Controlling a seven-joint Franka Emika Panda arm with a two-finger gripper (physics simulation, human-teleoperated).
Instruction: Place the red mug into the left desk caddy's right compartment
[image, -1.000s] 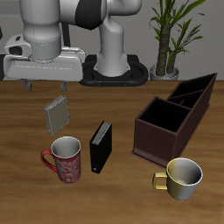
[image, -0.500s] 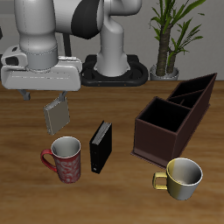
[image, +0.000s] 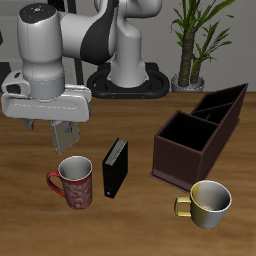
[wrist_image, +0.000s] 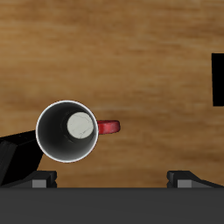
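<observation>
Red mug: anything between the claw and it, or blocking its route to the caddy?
Nothing visible sits between the claw and the mottled red mug with loop handle below it. Toward the dark brown tall-walled caddy, an upright black book stands on the table between them; lifting over should clear it.

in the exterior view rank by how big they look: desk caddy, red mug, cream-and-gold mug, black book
1. left desk caddy, clearly largest
2. red mug and cream-and-gold mug: they look about alike, so no ranking between them
3. black book.
</observation>
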